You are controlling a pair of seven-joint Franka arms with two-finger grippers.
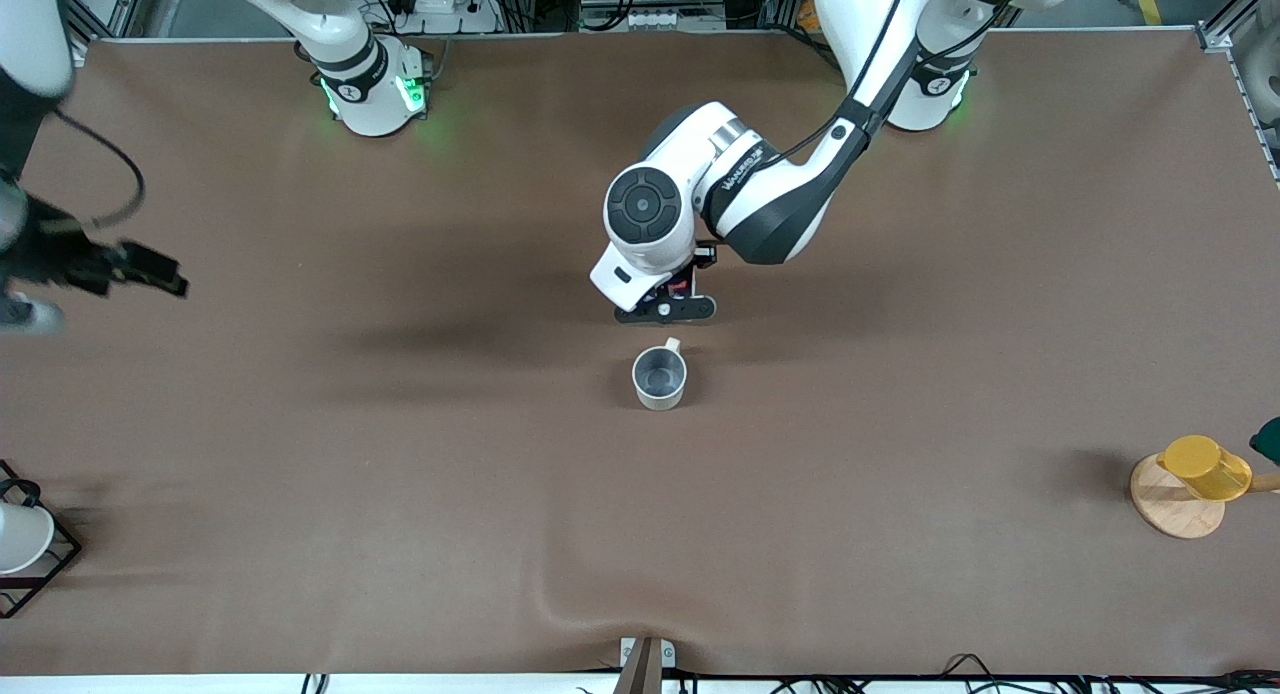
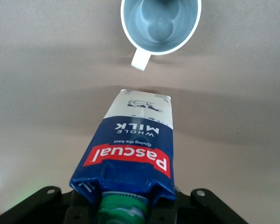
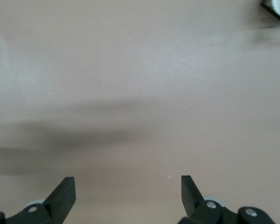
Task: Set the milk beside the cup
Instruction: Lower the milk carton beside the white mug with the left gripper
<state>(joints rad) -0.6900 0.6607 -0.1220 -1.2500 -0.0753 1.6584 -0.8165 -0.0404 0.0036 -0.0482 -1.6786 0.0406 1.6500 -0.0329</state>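
Observation:
The milk (image 2: 130,149), a dark blue and white carton with red lettering and a green cap, hangs upright in my left gripper (image 2: 123,207), which is shut on its top. In the front view the left gripper (image 1: 665,307) hides nearly all of the carton and hovers over the table just beside the cup's handle. The cup (image 1: 659,377), off-white with a grey inside, stands upright at mid-table; it also shows in the left wrist view (image 2: 159,23), a short gap from the carton's base. My right gripper (image 1: 150,267) moves open and empty over bare table (image 3: 128,184) at the right arm's end.
A yellow cup (image 1: 1205,467) hangs on a wooden mug stand at the left arm's end, near the front camera. A white cup (image 1: 20,539) sits in a black wire rack (image 1: 55,564) at the right arm's end.

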